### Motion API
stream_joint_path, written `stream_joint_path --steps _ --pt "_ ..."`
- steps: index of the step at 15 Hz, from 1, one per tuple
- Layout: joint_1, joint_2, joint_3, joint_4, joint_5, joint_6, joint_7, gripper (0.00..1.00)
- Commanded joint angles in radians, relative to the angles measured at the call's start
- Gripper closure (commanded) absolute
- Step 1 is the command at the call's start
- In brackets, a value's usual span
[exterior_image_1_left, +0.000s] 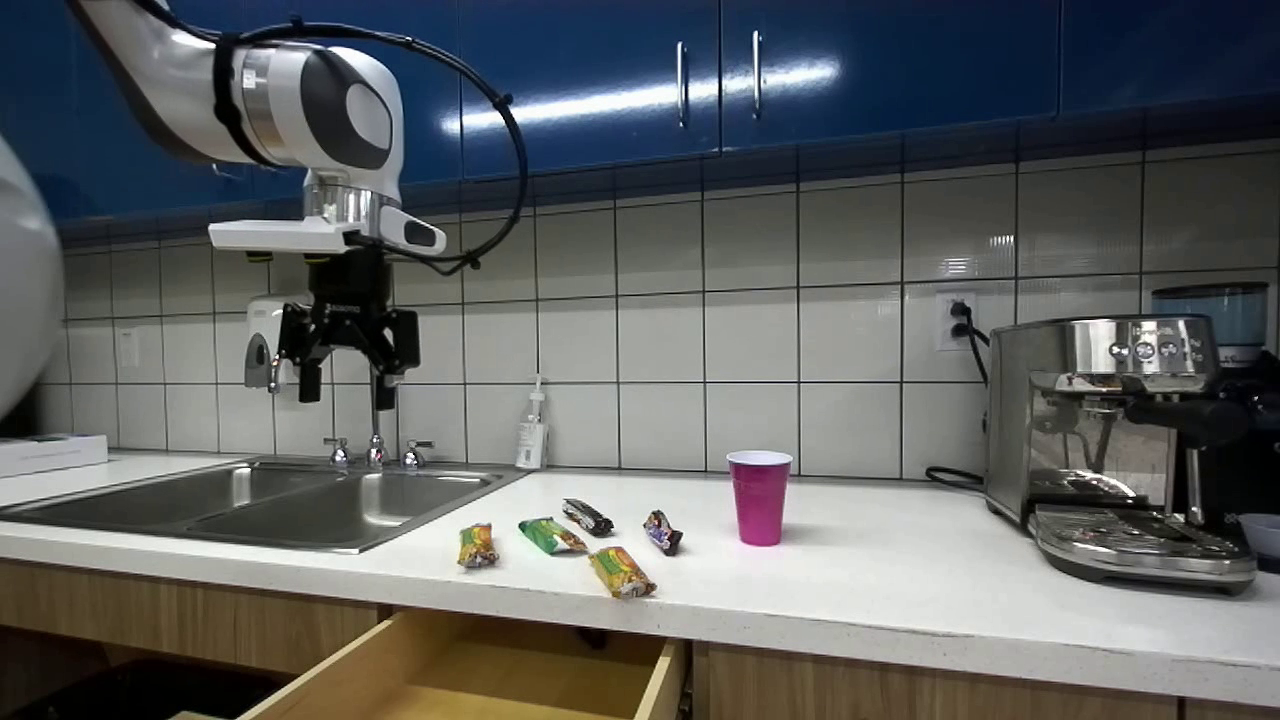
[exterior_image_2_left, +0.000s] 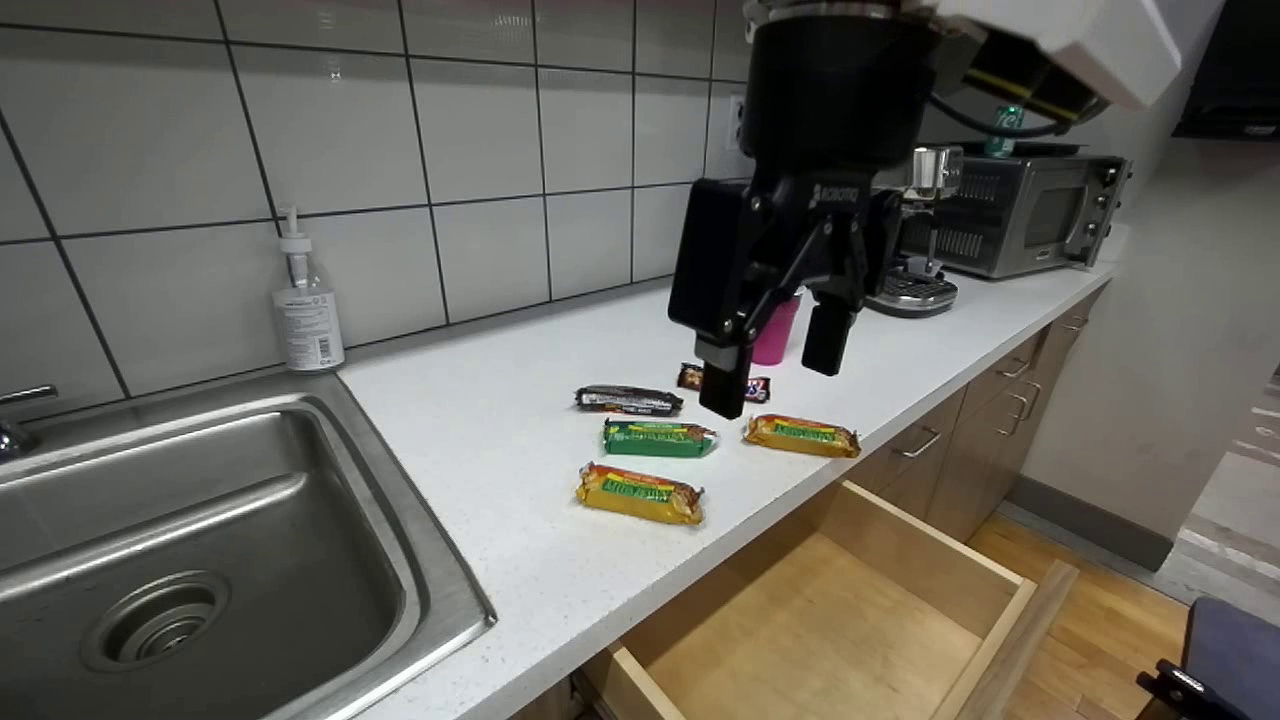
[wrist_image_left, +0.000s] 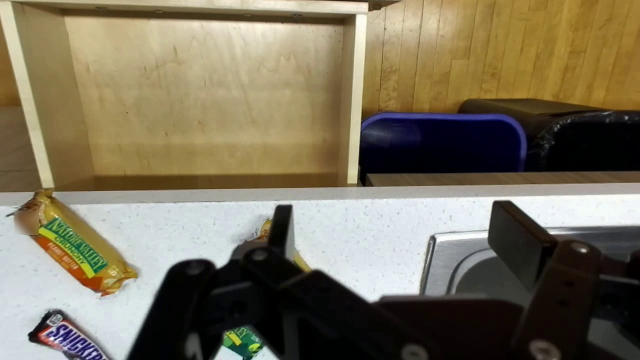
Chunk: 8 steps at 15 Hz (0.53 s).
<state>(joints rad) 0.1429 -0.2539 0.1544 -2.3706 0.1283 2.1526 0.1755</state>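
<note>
Found the fingers (exterior_image_2_left: 828, 338) hanging well above the worktop (exterior_image_1_left: 880, 590), spread wide apart, gripping nothing and touching nothing. Located nearest to them, judging across the views, a gold-wrapped bar (exterior_image_2_left: 640, 493) lying flat on the worktop near the sink (exterior_image_2_left: 415, 525); partly hidden by a finger in the wrist view. Recorded alongside: a green-wrapped bar (exterior_image_2_left: 655, 438) near it, then a dark-wrapped bar (exterior_image_2_left: 628, 400), a Snickers bar (wrist_image_left: 70, 337), and a second gold-wrapped bar (wrist_image_left: 75, 245) close to the front edge, by a pulled-out drawer (wrist_image_left: 200, 100).

Expect low weight. Read "Crunchy" on the second gold-wrapped bar; from the matching wrapper, assess the nearer one as stiff inside but brittle, liable to crack or crumble if squeezed hard. Rate the film as smooth, probably slippery, and thin at the crimped ends.

Recommend holding across the narrow width at mid-length, with the long sides set evenly between the fingers. Advise moderate pressure only. Avoid the crimped ends: likely to fold and slip free. Avoid an off-centre hold too: likely to tilt or twist the bar. Leave clearance on the side towards the green-wrapped bar, to prevent nudging it.
</note>
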Motion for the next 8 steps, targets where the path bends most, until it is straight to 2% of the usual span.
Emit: stream_joint_path --steps 1,8 --pt "-0.010 0.030 0.003 0.015 -0.032 0.040 0.000 0.00" --pt "-0.024 0.131 -0.022 0.079 -0.077 0.095 -0.034 0.00"
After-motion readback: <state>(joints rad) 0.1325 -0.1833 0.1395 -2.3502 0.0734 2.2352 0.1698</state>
